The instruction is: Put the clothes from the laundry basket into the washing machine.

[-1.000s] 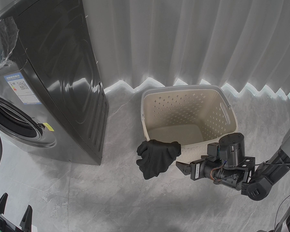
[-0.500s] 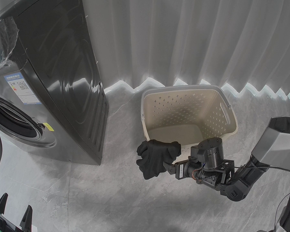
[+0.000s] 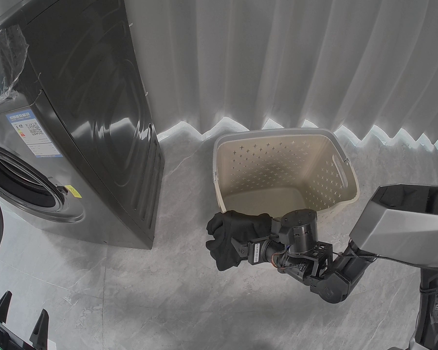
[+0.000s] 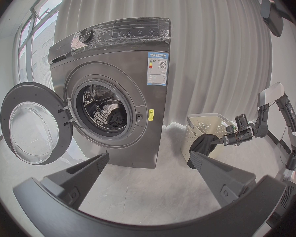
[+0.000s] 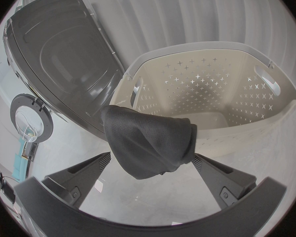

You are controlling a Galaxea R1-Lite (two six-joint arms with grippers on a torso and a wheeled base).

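A black garment [image 3: 228,234] hangs over the near-left rim of the cream laundry basket [image 3: 277,133], half outside it. My right gripper [image 3: 237,248] is level with it from the right and is open. In the right wrist view the garment [image 5: 148,139] lies between the gripper's [image 5: 149,162] spread fingers, in front of the basket [image 5: 204,46]. The grey washing machine [image 3: 82,122] stands to the left. Its round door [image 4: 33,122] is swung open, and dark clothes [image 4: 113,114] lie in the drum. My left gripper [image 4: 148,157] is open with nothing in it, low at the near left [image 3: 20,314].
White curtains [image 3: 277,49] hang behind the basket and the machine. Grey tiled floor [image 3: 170,288] lies bare between the machine and the basket. No other clothes show inside the basket.
My right arm has moved left towards the basket's corner, bringing its open fingers from clear of the garment to either side of it. The garment, basket and left gripper stay put.
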